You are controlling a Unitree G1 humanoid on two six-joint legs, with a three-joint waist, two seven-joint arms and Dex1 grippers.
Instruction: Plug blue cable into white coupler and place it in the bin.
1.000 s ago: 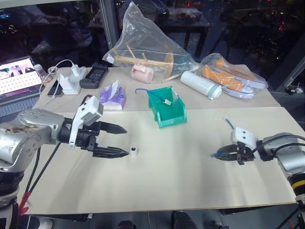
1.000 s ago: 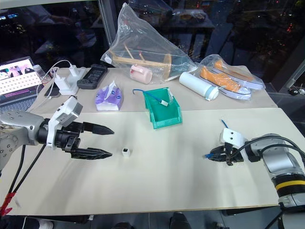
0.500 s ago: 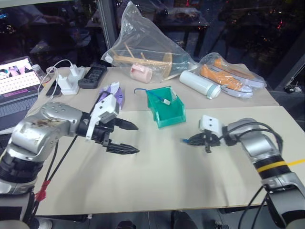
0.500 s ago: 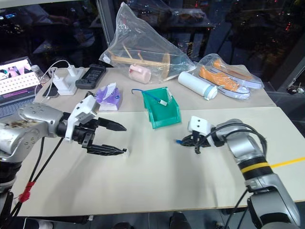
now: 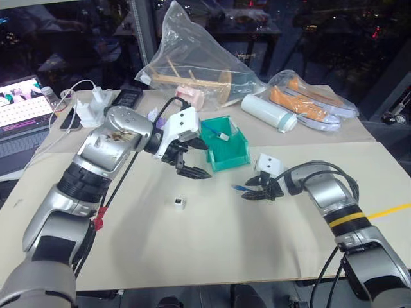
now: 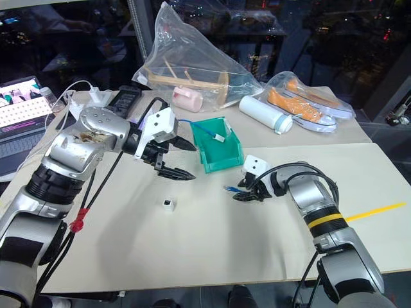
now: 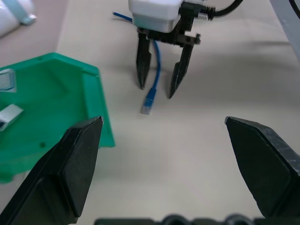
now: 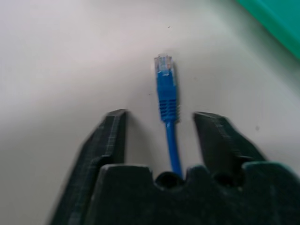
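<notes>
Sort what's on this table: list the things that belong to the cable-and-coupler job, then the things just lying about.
Belongs to the job:
- blue cable
- white coupler
- bin

Just lying about:
- laptop
- white charger
- black remote
- plastic bag of wooden pieces
- pink cup
- white cylinder
- bagged orange shoes

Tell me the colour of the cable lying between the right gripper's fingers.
Blue cable; clearest in the right wrist view.
</notes>
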